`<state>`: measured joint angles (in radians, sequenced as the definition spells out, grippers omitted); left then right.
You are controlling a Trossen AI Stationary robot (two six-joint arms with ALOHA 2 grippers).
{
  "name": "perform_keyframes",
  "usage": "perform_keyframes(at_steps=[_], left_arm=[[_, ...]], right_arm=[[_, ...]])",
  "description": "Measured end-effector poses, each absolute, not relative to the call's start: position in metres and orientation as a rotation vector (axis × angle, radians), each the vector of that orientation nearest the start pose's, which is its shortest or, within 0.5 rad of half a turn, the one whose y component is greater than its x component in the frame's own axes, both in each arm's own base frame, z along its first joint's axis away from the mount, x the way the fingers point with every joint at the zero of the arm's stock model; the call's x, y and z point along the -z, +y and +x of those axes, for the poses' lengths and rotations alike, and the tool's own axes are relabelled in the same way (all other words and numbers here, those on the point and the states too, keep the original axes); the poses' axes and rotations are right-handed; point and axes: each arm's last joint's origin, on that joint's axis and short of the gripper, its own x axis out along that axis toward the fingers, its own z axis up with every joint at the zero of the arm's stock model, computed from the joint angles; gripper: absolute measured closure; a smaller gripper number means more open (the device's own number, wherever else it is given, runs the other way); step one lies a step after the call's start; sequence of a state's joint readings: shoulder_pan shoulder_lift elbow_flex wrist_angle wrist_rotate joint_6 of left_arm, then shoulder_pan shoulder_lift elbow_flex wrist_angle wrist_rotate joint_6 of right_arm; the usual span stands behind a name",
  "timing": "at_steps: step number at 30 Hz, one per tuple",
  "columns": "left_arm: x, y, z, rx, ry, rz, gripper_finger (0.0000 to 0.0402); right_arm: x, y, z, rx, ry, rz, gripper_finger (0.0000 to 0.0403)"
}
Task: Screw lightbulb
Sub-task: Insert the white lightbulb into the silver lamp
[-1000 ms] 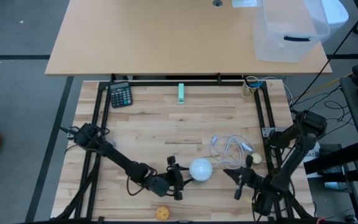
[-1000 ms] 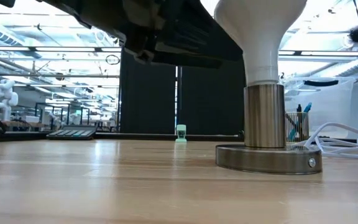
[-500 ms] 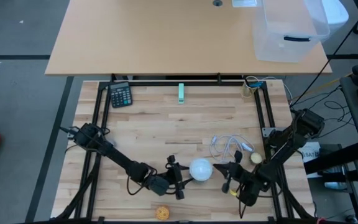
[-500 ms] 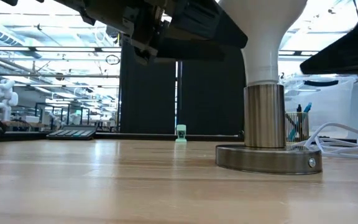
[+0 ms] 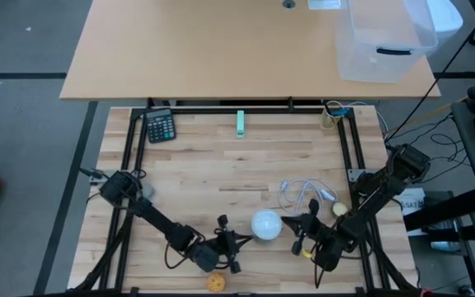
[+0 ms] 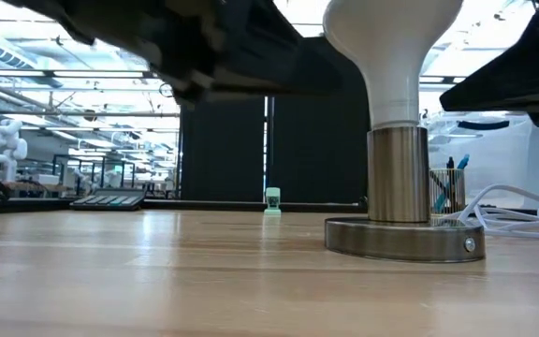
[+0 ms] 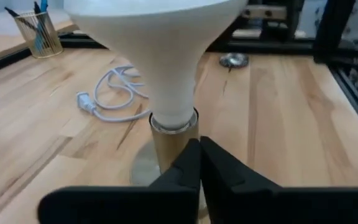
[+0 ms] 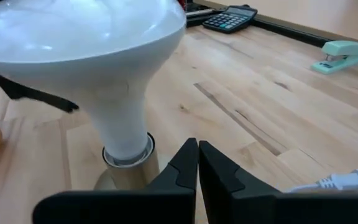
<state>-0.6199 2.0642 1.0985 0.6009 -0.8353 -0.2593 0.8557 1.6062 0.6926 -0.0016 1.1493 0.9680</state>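
Though hands flank it: 1 lightbulb (image 5: pixel 266 223).

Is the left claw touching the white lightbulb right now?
Apart. In the left wrist view the left gripper, fingers shut, sits short of the lightbulb; the high view shows its fingertips right by the globe's edge.
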Motion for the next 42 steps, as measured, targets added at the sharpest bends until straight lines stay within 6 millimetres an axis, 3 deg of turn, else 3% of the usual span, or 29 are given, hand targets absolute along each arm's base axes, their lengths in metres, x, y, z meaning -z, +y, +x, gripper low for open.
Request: perform_keyframes(at_steps=[7, 17, 23, 26, 35, 42], left_arm=[[-0.111, -0.225, 0.36, -0.25, 0.15, -0.052, 0.0399], [-0.123, -0.238, 0.346, -0.293, 0.038, 0.046, 0.0401], [-0.109, -0.219, 0.329, -0.243, -0.007, -0.038, 0.0401], [-0.109, -0.212, 0.327, -0.126, -0.047, -0.015, 0.0401], [-0.109, -0.186, 0.345, 0.001, -0.064, -0.003, 0.0401], [-0.109, -0.177, 0.35, 0.036, -0.066, 0.0, 0.0401]], right_arm=[[-0.149, 0.188, 0.206, 0.461, 0.296, 0.15, 0.0401], [-0.15, 0.184, 0.212, 0.479, 0.293, 0.137, 0.0401], [-0.15, 0.184, 0.211, 0.48, 0.291, 0.136, 0.0401], [-0.15, 0.184, 0.212, 0.481, 0.292, 0.134, 0.0401], [-0.151, 0.184, 0.212, 0.479, 0.294, 0.12, 0.0401], [-0.153, 0.184, 0.215, 0.477, 0.278, 0.135, 0.0401]])
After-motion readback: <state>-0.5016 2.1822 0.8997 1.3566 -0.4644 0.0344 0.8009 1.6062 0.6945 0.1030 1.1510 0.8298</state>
